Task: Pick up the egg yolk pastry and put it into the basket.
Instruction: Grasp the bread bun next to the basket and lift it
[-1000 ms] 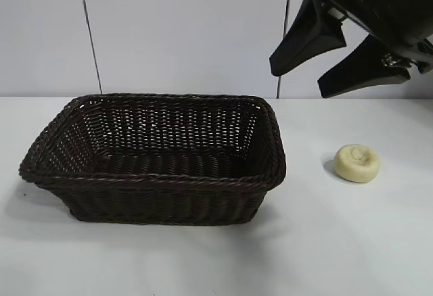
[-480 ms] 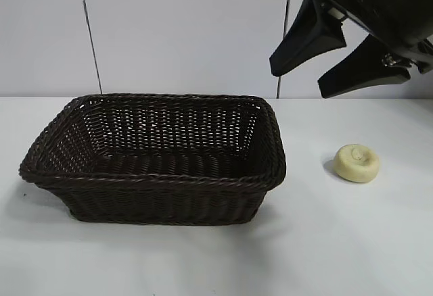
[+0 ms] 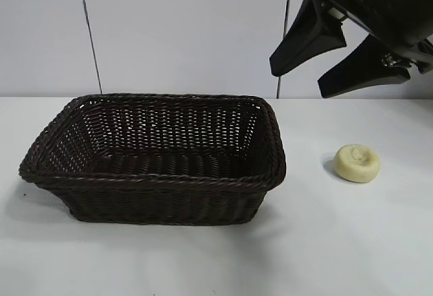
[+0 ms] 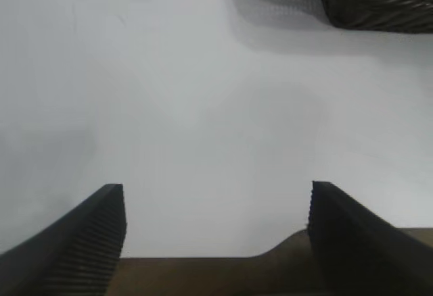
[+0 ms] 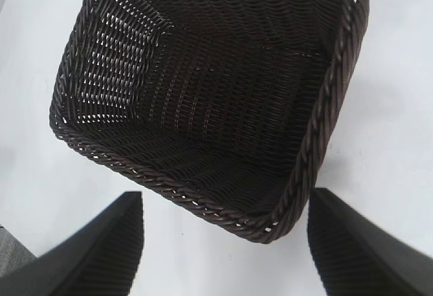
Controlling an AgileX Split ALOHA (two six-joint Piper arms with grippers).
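A white counter carries a large rectangular dark brown wicker basket at centre-left. The black right pincer hangs upper right, spread wide, empty. The left pincer, likewise gaping, holds nothing. A small pale yellow round egg yolk pastry lies right of the basket, apart.

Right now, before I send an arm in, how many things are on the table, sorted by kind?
Woven wicker basket: 1
Egg yolk pastry: 1
Total: 2, both on the white table, apart from each other; the basket holds nothing.
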